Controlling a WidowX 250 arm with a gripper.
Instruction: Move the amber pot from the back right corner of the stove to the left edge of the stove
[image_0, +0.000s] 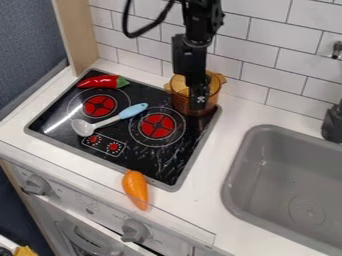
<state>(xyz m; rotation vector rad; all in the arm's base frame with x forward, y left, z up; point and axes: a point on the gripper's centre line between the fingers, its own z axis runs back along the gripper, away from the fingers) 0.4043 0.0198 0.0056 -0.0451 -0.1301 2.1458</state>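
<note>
1. The amber see-through pot (180, 101) stands upright on the back right corner of the black stovetop (83, 159), with a handle jutting out on each side of its rim.
2. The claw (198, 101) hangs down from the top edge of the view and overlaps the pot. Whether it is spread or closed, whether it grips the pot, and whether it is inside the pot or in front of it, I cannot tell.
3. Just in front of the pot and to its left is a red burner mark (157, 126); a second burner mark (99, 106) lies farther left.
4. A spoon (109, 120) with a light blue handle lies slantwise on the stovetop, its pale bowl toward the left and its handle end between the two burner marks.
5. Behind the left burner mark lies a red chili pepper (98, 82), its green stem end pointing right.
6. At the stovetop's front edge, an orange toy carrot (135, 188) lies with its broad end at the frame and its narrow end on the white table (215, 150).
7. To the right, a gray sink (284, 172) is set into the table, with a dark faucet (332, 124) behind it.
8. White wall tiles (287, 62) rise behind; gray oven knobs (135, 231) sit on the front panel below.
</note>
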